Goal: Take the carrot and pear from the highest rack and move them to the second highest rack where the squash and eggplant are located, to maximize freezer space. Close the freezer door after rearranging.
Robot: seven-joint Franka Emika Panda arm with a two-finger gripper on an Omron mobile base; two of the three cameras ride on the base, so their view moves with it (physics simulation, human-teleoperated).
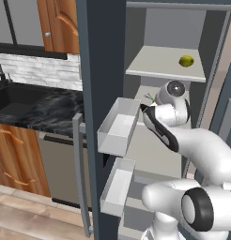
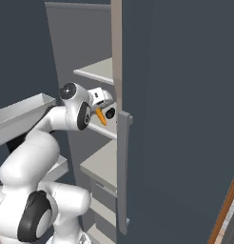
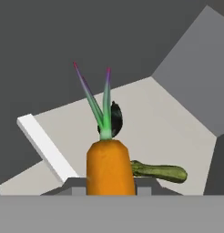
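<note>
My gripper (image 3: 110,187) is shut on the orange carrot (image 3: 110,166), whose green and purple leaves point away from the hand. The carrot (image 2: 100,116) hangs just over the second highest rack (image 3: 145,118), inside the freezer. On that rack lie the long green squash (image 3: 160,171), right of the carrot, and the dark eggplant (image 3: 115,119), partly hidden behind the leaves. The yellow-green pear (image 1: 186,61) rests on the highest rack (image 1: 155,63). In the left base view the carrot's leaves (image 1: 148,97) poke out beside the wrist.
The freezer door stands open at the left with two grey bins (image 1: 118,126) and a long handle (image 1: 80,173). A second dark door with a handle (image 2: 122,167) rises close on the right. A black counter and sink (image 1: 23,105) lie to the left.
</note>
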